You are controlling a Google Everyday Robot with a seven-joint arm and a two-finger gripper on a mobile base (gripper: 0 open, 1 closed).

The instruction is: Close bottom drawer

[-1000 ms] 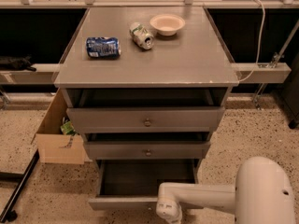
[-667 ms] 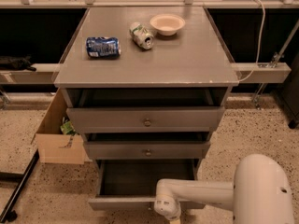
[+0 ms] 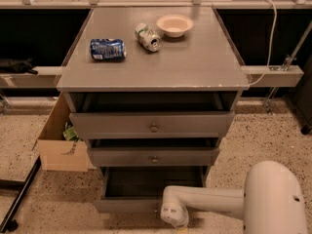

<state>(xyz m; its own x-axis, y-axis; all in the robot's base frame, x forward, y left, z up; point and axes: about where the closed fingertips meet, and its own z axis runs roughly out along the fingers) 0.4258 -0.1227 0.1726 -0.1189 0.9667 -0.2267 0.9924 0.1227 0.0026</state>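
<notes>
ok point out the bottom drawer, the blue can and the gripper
bottom drawer [image 3: 126, 206]: camera view, on its grey front
blue can [image 3: 107, 49]: camera view, middle of its side
gripper [image 3: 175, 219]: camera view, arm's tip by the drawer front

Tabletop [image 3: 161, 62] was lit evenly from above, deep shadow was cast beneath it, bottom drawer [image 3: 141, 184] was darkened inside, gripper [image 3: 174, 216] was caught brightly at its front edge, low in view

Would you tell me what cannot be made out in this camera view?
Camera view only:
- The gripper, at the frame's bottom edge before the bottom drawer: contact unclear.
- Its front's right part: hidden behind the arm.
- The cardboard box contents: partly hidden by the cabinet.
</notes>
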